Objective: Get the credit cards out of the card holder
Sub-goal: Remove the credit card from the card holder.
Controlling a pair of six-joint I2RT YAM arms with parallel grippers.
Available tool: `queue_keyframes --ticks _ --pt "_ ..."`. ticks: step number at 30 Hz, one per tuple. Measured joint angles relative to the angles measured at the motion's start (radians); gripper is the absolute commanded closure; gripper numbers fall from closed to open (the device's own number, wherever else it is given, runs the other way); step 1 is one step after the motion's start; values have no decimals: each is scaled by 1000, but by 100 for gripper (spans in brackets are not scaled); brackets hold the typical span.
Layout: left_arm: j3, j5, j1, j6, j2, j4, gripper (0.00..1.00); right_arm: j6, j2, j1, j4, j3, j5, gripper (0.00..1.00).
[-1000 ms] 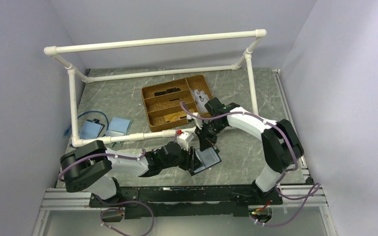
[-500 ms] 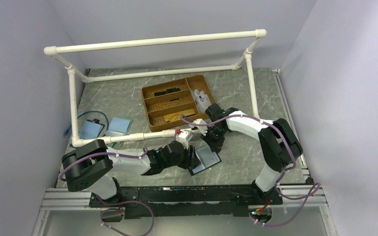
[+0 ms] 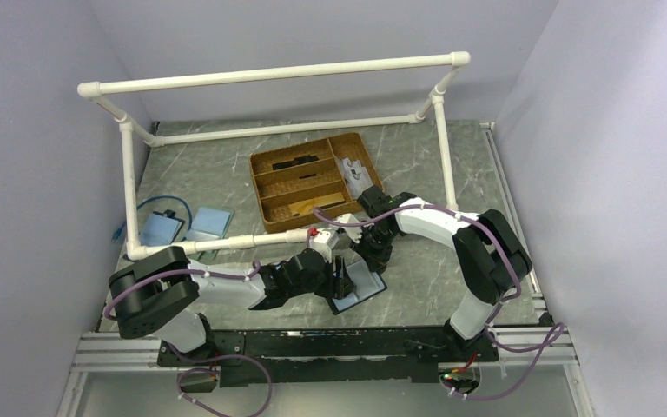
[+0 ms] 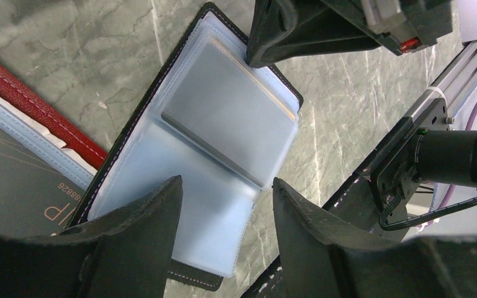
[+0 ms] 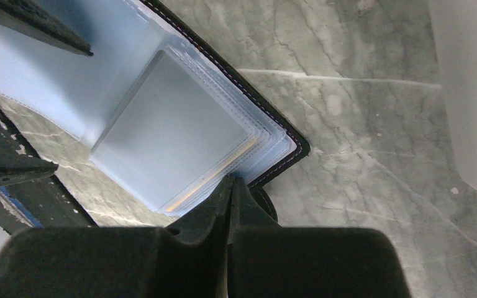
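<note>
Checker: Change over the last second?

Annotator: Black-edged folding card holder with pale blue plastic sleeves is down. It already lay open and flat on the grey-green marbled bench. It still lies open and flat near the bench's near edge, between the two arms.

Checker: Left one gripping it?

Annotator: No. Its jaws have widened and stand apart over the holder's near half, with nothing pinched that I can see. Red-edged leather wallet lies just beside the holder.

Checker: Right?

Annotator: Right end effector has dropped to the holder's far edge and closed fully, tips together right at the sleeve stack. Can't tell if a card corner is caught between them.

Checker: Cards?

Annotator: One flat grey credit card shows, inside the top sleeve. Can't make out a light blue one. None out yet.

Checker: Meaning?

Annotator: My read is a move to extracting, with the holder not gripped and the right tips going for a card edge. Risk: nothing pins the holder, so a pull could drag the holder along, not just the card.
</note>
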Motion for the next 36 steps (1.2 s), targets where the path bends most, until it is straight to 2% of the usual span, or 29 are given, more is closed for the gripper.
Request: queue_keyframes --ticks 7,22,31,36 --pt "0 -3 3 -23 1 -1 51 1 0 1 1 0 -10 92" --pt "0 -22 13 -45 18 -18 59 1 -10 1 1 0 -8 91" --pt "-6 -23 19 -58 18 -7 61 2 -13 -1 0 0 -32 92" --pt "-17 -22 21 -61 18 0 58 14 -8 -1 3 0 -26 94"
